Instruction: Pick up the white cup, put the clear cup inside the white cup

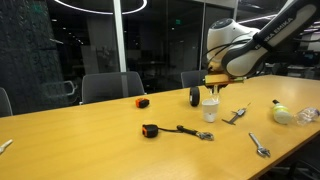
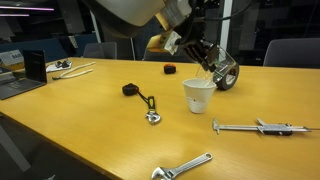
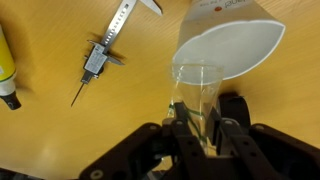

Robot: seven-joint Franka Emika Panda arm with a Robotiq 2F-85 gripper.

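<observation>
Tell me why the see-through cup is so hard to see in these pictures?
In the wrist view the clear cup shows sharply, light glinting on its rim, gripped by the shut pincer close to the white cup; in both exterior views it is small, see-through and nearly lost against the table and white cup.

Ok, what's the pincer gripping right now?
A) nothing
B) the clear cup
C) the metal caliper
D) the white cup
B: in the wrist view the pincer is shut on the clear cup, with the white cup standing ungripped just beyond it.
</observation>
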